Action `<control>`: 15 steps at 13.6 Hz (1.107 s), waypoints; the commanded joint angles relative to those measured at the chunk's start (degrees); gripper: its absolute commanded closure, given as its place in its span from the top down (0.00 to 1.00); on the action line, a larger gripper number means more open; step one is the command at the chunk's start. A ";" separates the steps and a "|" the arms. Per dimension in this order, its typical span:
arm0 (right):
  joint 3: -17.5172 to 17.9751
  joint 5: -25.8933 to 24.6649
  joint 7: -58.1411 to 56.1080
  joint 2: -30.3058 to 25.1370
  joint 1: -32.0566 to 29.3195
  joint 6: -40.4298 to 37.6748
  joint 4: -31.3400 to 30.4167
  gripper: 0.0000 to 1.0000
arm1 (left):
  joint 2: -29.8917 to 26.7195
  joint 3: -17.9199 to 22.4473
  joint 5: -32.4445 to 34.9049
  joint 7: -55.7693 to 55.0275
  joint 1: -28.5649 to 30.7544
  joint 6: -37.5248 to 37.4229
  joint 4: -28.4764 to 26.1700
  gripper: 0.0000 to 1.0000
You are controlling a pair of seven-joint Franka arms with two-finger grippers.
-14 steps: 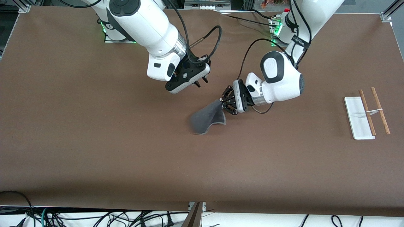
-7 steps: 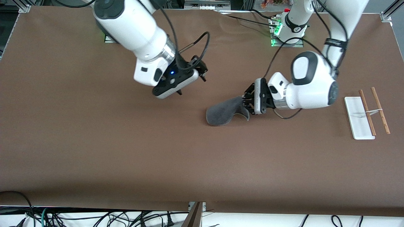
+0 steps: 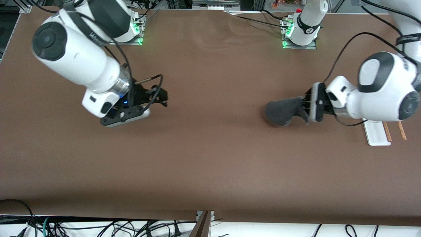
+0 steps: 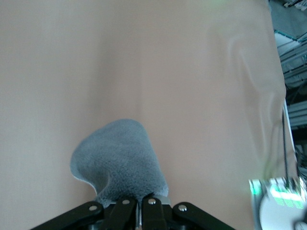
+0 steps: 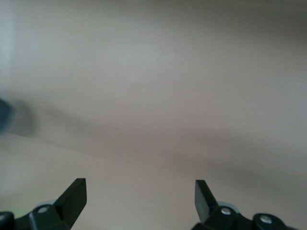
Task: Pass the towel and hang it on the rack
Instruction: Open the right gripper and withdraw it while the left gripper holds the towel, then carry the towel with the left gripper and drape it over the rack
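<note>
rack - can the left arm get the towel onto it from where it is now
Probably yes. The left gripper is shut on the towel, which hangs over bare table beside the rack. Nothing stands between them; only the arm's own wrist hangs over part of the rack. The right gripper is open over the table's other end.

Lighting even and bright from overhead in the front view. Soft shadow under the towel [image 3: 284,112] on the table [image 3: 210,158]. Green base lights glow. Both wrist views washed out; right wrist view smeared by motion blur.

Brown table [image 3: 210,164], tangled cables [image 3: 98,227] below its edge.
</note>
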 commanded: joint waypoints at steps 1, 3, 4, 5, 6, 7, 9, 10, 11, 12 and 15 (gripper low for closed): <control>-5.11 -2.13 -4.44 -3.72 -0.05 -3.52 -1.27 1.00 | 1.16 -0.93 6.50 -0.49 6.88 -4.29 3.58 0.00; -8.30 -2.14 -5.69 -8.37 -3.11 -3.53 -5.04 1.00 | 1.51 -0.93 9.85 -0.49 12.15 -4.56 5.16 0.00; -8.40 -2.31 -5.52 -9.87 -5.39 -3.44 -6.45 1.00 | 1.60 -0.84 10.99 -0.49 14.79 -4.56 5.78 0.00; -8.92 -2.75 -5.52 -10.58 -7.07 -3.44 -6.90 1.00 | 1.60 -0.84 11.79 -0.49 17.86 -4.56 5.79 0.00; -10.66 -2.75 -5.78 -11.72 -7.78 -3.53 -7.60 1.00 | 1.69 -0.84 12.49 -0.41 20.68 -4.56 5.87 0.00; -12.86 -2.75 -5.78 -13.21 -7.79 -3.70 -8.74 1.00 | 1.77 -0.93 13.46 -0.41 23.14 -4.48 5.88 0.00; -15.42 -2.75 -5.87 -16.03 -8.31 -3.96 -11.55 1.00 | 2.47 -0.84 15.30 -0.23 27.72 -3.87 6.31 0.00; -15.95 -2.93 -6.48 -17.17 -8.40 -4.49 -12.69 1.00 | 3.87 -0.84 16.88 -0.23 29.22 -3.77 8.32 0.00; -17.00 -3.02 -8.57 -18.14 -8.49 -4.75 -14.01 1.00 | 6.15 -0.84 18.29 -0.23 30.62 -3.77 10.77 0.00; -18.32 -3.37 -11.90 -18.58 -8.49 -4.84 -14.89 1.00 | 8.35 -0.84 19.61 -0.14 31.68 -3.77 13.06 0.00; -19.38 -3.28 -19.39 -19.38 -8.93 -6.59 -15.43 1.00 | 12.31 -0.84 23.73 -0.06 33.97 -2.29 16.85 0.00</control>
